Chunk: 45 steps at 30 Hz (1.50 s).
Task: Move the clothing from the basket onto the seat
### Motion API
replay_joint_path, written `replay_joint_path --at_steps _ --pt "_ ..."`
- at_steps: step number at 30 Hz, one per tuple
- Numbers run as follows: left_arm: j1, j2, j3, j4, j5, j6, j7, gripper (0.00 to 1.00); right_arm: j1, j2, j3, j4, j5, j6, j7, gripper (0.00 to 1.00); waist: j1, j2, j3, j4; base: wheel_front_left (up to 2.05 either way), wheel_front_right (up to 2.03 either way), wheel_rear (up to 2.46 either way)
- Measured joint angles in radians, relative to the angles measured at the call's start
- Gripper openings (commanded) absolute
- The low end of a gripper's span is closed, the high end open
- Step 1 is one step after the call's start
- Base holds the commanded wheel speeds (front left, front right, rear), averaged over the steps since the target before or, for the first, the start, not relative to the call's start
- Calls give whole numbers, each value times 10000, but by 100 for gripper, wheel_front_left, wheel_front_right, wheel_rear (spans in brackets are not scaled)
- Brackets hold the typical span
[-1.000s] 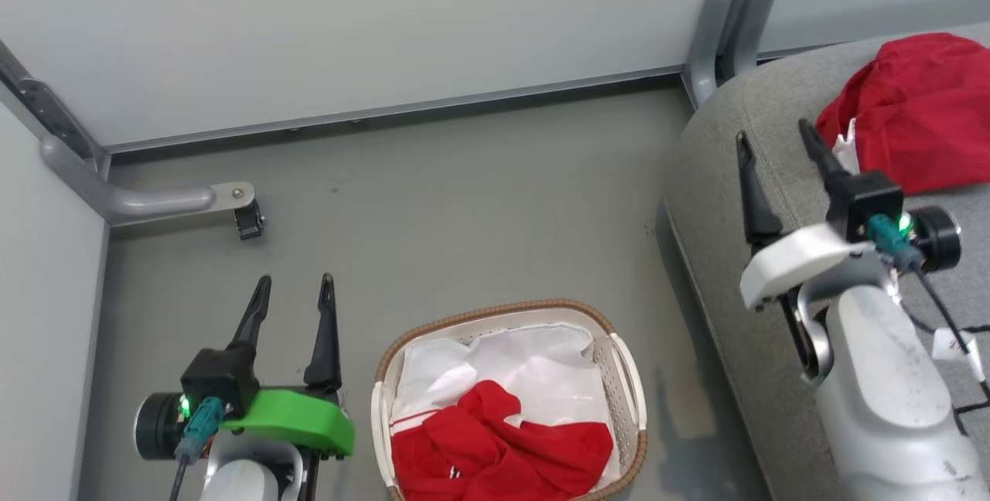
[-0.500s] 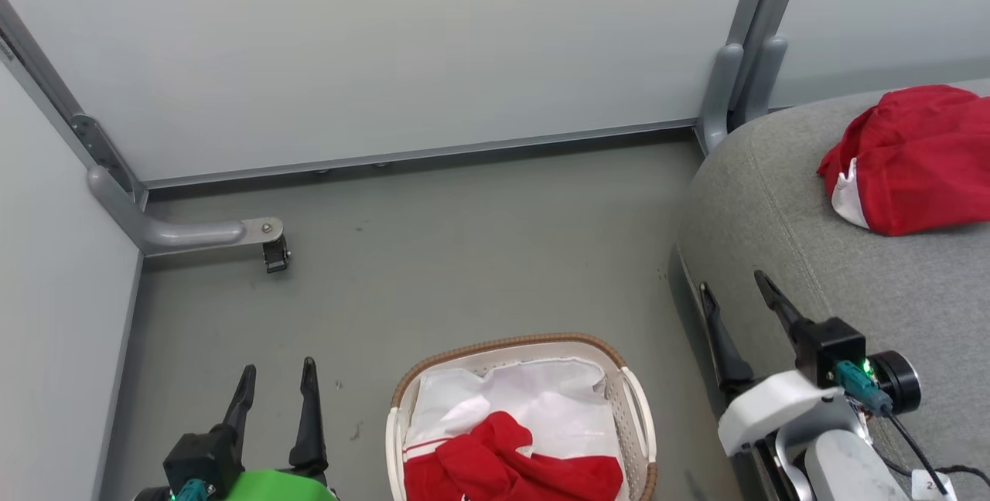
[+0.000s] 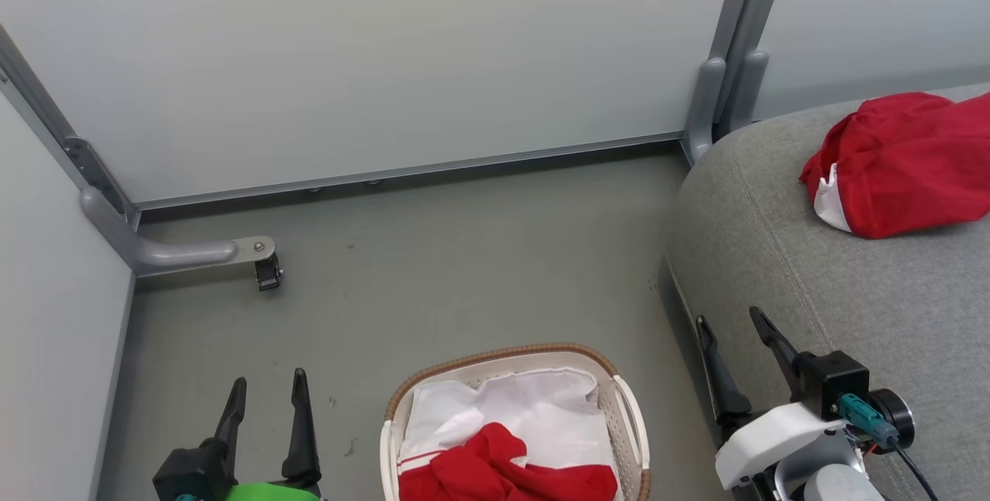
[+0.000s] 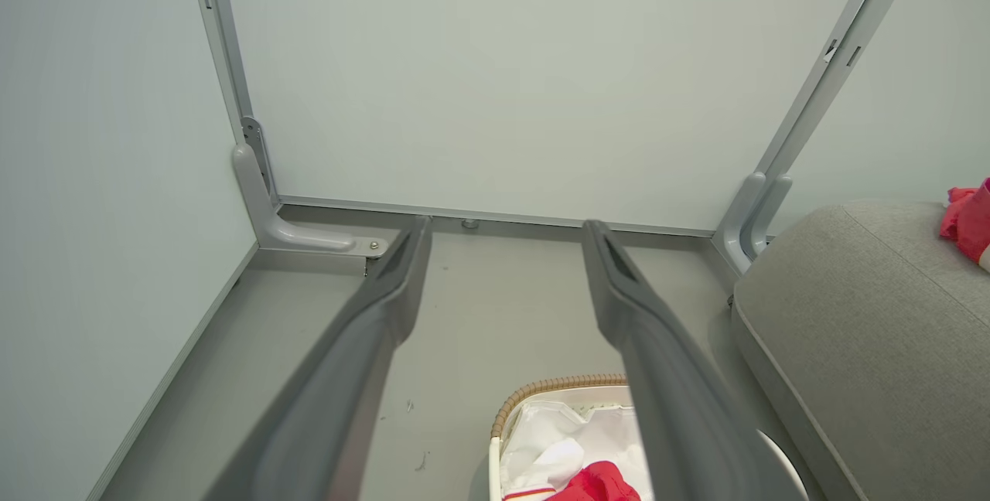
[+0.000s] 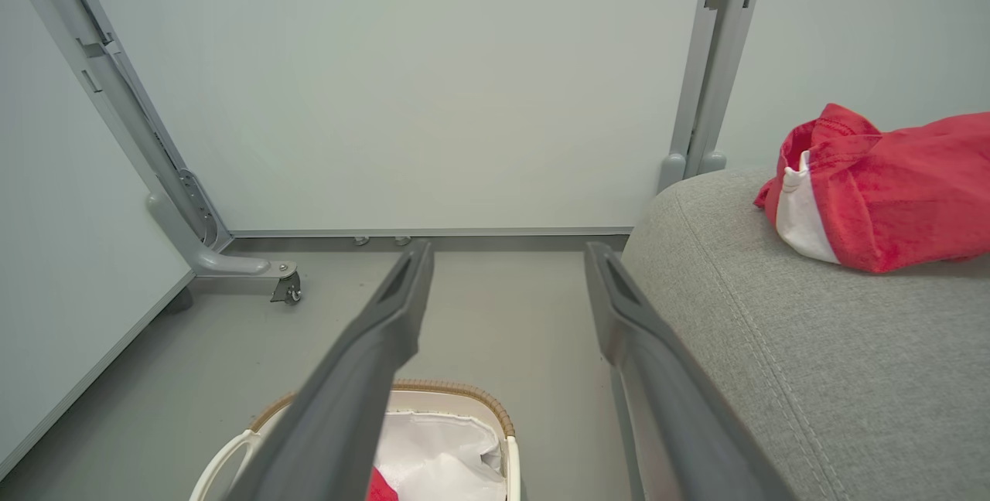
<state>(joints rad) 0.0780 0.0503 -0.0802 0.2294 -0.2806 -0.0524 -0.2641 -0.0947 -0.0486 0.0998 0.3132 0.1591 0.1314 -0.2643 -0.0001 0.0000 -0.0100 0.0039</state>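
Observation:
The white basket (image 3: 628,431) with a brown rim stands on the floor at the bottom centre, holding red clothing (image 3: 495,470) over a white liner cloth (image 3: 510,408). It appears too in the left wrist view as basket (image 4: 541,391) and in the right wrist view as basket (image 5: 456,393). Another piece of red clothing (image 3: 901,165) with white trim lies on the grey seat (image 3: 812,269) at the right, also clothing (image 5: 889,192) on seat (image 5: 773,346). My left gripper (image 3: 267,389) is open, left of the basket. My right gripper (image 3: 731,318) is open and empty beside the seat's front edge.
Pale partition panels close the back and left. A grey support foot with a small caster (image 3: 267,273) juts onto the floor at the left. A grey post (image 3: 723,91) stands at the seat's back corner. Bare grey floor (image 3: 464,269) lies between basket and panels.
The head view has shifted, so the basket sits lower in it. My right gripper has drawn back from near the red clothing on the seat down to the seat's front edge. Both stay open.

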Motion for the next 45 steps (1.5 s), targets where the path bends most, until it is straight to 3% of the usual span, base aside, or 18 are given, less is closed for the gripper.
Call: replay_joint_path --at_steps 20,26,35,45 --pt "-12 0 -119 207 232 -94 0 100 -14 0 -46 -92 63 0 0 100 0 0 -8 51 0 0 0" --pt "-221 -2 -514 439 754 -268 0 100 -85 -2 -109 -140 58 0 0 100 0 0 123 36 0 0 0" --pt "-2070 96 -1799 1664 1687 -619 -2 100 -704 -2 -686 -548 -336 0 0 100 1 0 854 -72 0 0 0" --pt "-5089 33 -3540 4581 1948 -752 67 100 -1800 -6 -997 -1174 -564 0 0 100 1 0 2448 -320 0 0 0"
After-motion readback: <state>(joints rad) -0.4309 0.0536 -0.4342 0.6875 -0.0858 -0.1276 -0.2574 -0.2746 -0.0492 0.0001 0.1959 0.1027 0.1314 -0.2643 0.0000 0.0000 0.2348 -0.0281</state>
